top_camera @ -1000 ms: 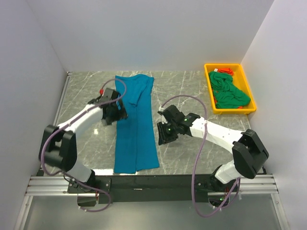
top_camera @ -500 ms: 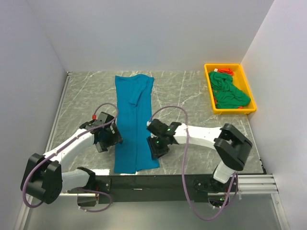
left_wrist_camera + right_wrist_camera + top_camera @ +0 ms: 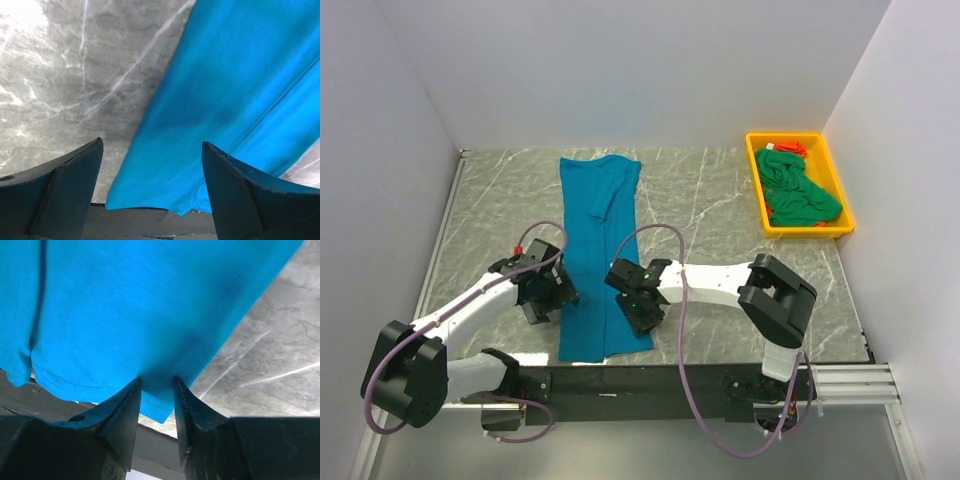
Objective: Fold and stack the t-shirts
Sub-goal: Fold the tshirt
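Observation:
The teal-blue t-shirt [image 3: 600, 240] lies flat on the marble table as a long strip folded lengthwise, its hem at the near edge. My left gripper [image 3: 545, 300] is wide open at the strip's near left edge; the left wrist view shows the cloth [image 3: 225, 100] between its spread fingers [image 3: 75, 180]. My right gripper [image 3: 642, 312] is at the near right hem corner, its jaws a narrow gap apart. Its fingertips [image 3: 131, 390] press on the cloth [image 3: 125, 305]. The bright green t-shirt [image 3: 800, 195] and a red-orange piece [image 3: 790, 148] lie in the yellow bin.
The yellow plastic bin [image 3: 752, 170] stands at the far right corner. White walls close in the left, back and right sides. The table's near edge with its black rail [image 3: 650, 378] runs just below the shirt's hem. Grey marble [image 3: 710, 200] lies between shirt and bin.
Both arms swung from mid-shirt toward the near end. The left gripper came down along the left edge, and the right gripper moved left and nearer onto the right hem corner. The shirt has not moved.

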Tool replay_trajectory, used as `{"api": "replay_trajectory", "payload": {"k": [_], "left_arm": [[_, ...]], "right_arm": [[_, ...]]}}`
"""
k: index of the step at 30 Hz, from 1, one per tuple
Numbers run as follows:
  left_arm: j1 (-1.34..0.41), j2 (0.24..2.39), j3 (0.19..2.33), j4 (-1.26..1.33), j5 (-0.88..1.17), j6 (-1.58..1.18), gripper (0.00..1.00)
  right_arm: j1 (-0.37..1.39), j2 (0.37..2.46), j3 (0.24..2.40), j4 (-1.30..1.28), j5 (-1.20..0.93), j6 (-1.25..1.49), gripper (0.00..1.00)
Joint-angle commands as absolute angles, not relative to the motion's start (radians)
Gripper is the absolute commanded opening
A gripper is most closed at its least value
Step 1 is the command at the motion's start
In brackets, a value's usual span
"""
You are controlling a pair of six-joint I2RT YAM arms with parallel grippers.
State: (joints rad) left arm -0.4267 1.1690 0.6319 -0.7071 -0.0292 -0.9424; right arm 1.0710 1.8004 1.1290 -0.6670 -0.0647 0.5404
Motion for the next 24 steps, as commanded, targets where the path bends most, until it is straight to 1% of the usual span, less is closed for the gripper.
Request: {"api": "replay_trajectory", "payload": {"k": [1,9,12,13,15,16,19,20,22,24], "left_arm": [[-0.445,1.166,0.65,-0.71,-0.025,-0.969,0.86],[-0.48,1.167,0.675,-0.712,-0.008,-1.0,0.86],[-0.48,1.18,0.716,-0.635,0.021,-0.956,0.85],[-0.479,1.187,0.747,-0.609,0.053,-0.947,0.85],[-0.479,1.229,0.797,-0.548,0.051,-0.911,0.86],[-0.476,1.251,0.864,-0.537,0.026,-0.899,0.86],[-0.45,1.368,1.024,-0.508,0.003,-0.841,0.9],[-0.437,1.44,1.063,-0.496,0.003,-0.824,0.93],[-0.391,1.512,1.174,-0.453,0.003,-0.778,0.98],[-0.364,1.626,1.286,-0.424,0.024,-0.744,0.99]], "right_arm": [[1.072,1.787,1.053,-0.732,-0.015,0.532,0.4],[1.072,1.712,0.966,-0.741,-0.031,0.52,0.4],[1.071,1.634,0.965,-0.688,-0.034,0.502,0.42],[1.063,1.584,0.969,-0.669,-0.058,0.499,0.45],[1.051,1.537,0.979,-0.619,-0.074,0.509,0.5],[1.04,1.495,0.982,-0.603,-0.081,0.526,0.52],[0.983,1.412,0.953,-0.537,-0.097,0.56,0.57],[0.942,1.392,0.939,-0.519,-0.109,0.566,0.59],[0.898,1.333,0.892,-0.473,-0.121,0.58,0.64],[0.836,1.29,0.861,-0.439,-0.138,0.583,0.68]]}}
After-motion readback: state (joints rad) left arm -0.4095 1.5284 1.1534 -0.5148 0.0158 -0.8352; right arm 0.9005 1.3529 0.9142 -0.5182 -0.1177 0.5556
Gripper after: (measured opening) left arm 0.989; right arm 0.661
